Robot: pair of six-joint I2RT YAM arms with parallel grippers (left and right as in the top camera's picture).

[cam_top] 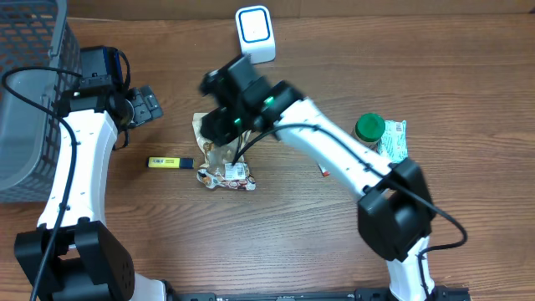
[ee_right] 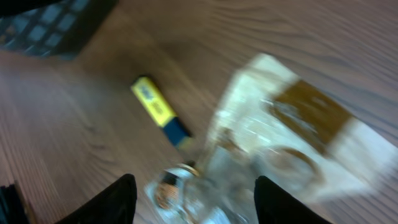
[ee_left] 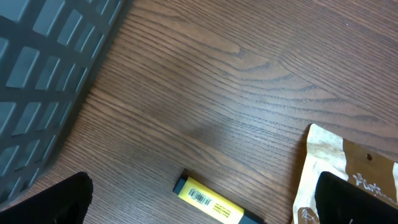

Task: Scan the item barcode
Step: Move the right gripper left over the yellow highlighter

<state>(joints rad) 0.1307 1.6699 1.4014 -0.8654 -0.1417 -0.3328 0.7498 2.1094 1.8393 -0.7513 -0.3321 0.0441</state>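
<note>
Now | right end effector (ee_right: 191, 202): spread over pouch (ee_right: 292, 124), gripping nothing | left end effector (cam_top: 149, 105): spread wide

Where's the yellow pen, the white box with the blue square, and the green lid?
Yellow plastic pen (ee_left: 208, 201), left wrist view, on its yellow barrel.
White box with blue square outline (cam_top: 255, 29), overhead view, on its top face.
Round green lid (cam_top: 369, 128), overhead view, on its centre.
</note>
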